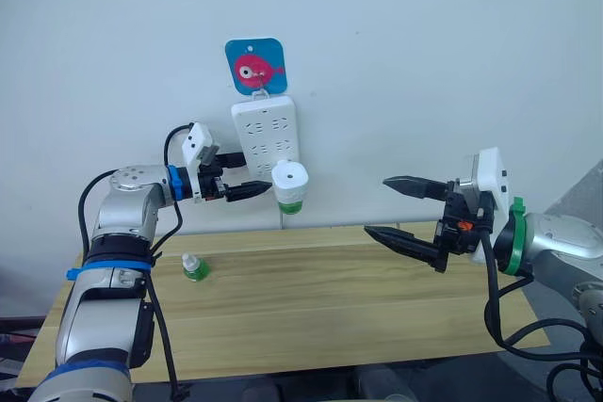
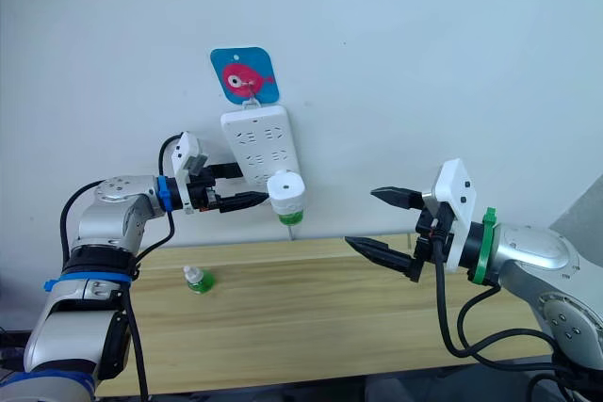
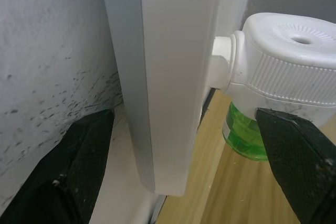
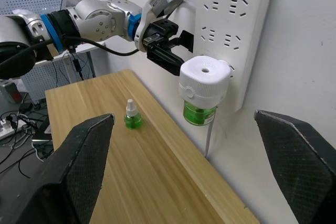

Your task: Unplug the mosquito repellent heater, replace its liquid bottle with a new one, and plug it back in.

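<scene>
Heater (image 1: 289,182) sits plugged into bottom corner of wall power strip (image 1: 266,129), green bottle screwed in under it; spare bottle (image 1: 195,267) stands on table (image 1: 377,317), well apart. Left gripper (image 1: 252,189) is at heater's side, fingers spread w/ one behind the strip & one by the bottle, holding nothing; right gripper (image 1: 403,207) hangs wide open over table. Risk imo: closing like this pinches strip, not heater, so a pull could yank the strip off its hook.
</scene>
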`<state>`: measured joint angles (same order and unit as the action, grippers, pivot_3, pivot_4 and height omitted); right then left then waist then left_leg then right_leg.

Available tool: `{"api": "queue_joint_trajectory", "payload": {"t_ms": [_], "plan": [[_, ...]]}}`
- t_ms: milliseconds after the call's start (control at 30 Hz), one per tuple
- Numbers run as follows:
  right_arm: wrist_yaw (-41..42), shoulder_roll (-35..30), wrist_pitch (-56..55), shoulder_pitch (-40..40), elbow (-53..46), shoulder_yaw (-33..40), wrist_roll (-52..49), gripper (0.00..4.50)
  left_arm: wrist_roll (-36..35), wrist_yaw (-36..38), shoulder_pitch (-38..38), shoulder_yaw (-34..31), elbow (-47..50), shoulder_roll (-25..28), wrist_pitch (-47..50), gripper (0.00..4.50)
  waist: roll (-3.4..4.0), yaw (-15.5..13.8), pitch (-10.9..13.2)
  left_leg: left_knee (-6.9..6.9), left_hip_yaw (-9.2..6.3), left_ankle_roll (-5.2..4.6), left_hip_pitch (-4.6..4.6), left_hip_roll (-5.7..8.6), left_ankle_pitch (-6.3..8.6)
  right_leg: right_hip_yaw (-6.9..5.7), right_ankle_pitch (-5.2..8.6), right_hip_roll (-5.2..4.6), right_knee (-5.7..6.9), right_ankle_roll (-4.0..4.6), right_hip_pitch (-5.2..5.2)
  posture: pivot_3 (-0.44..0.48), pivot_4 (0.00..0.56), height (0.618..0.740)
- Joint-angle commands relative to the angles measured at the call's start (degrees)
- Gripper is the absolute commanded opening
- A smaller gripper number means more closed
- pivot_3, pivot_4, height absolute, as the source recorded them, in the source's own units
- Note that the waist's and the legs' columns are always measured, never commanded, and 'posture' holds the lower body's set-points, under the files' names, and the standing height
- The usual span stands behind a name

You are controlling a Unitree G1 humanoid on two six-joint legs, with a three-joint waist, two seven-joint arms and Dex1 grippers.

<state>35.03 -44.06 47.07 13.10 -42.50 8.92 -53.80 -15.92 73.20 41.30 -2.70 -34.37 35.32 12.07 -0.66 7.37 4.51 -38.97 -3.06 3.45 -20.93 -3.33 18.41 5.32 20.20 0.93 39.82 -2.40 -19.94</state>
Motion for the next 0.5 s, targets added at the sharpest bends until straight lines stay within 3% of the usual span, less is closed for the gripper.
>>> {"api": "queue_joint_trajectory", "payload": {"t_ms": [33, 133, 400, 500], "plan": [[0.4, -0.6, -0.7, 0.2, -1.1, 1.0, -1.4, 4.46, -0.3, 0.3, 3.1, -0.3, -0.5, -0.1, -1.3, 4.50, -0.01, 0.1, 0.0, 0.00, 0.01, 0.00, 0.00, 0.00, 0.00, 0.01, 0.00, 0.00, 0.00, 0.00, 0.00, -0.200, 0.063, 0.740], [0.1, -0.6, -0.7, 0.0, -1.3, 1.0, -1.5, 4.50, 0.1, 0.3, 3.9, -0.6, -2.3, -0.2, -2.1, 3.95, -0.03, 0.3, 0.0, 0.00, 0.02, 0.00, 0.00, 0.01, 0.00, 0.00, 0.00, 0.00, 0.01, 0.00, 0.01, -0.206, 0.059, 0.740], [-0.2, -0.3, -1.1, -0.1, -1.3, 0.7, -1.0, 4.50, 0.0, 1.1, 4.9, -0.4, -3.8, -0.4, -3.1, 1.43, -0.02, 0.8, 0.0, 0.02, 0.01, -0.01, -0.02, 0.01, 0.00, 0.05, 0.00, 0.03, 0.01, 0.00, -0.06, -0.207, 0.057, 0.740], [-0.9, 0.3, -1.6, 0.0, -1.1, -0.2, 0.3, 4.50, -0.1, 1.5, 4.6, -0.5, -3.1, -0.4, -2.5, 1.32, -0.02, 0.9, 0.0, 0.00, 0.04, 0.00, 0.00, 0.02, 0.00, 0.09, 0.00, 0.01, 0.05, 0.00, -0.05, -0.207, 0.057, 0.740]]}}
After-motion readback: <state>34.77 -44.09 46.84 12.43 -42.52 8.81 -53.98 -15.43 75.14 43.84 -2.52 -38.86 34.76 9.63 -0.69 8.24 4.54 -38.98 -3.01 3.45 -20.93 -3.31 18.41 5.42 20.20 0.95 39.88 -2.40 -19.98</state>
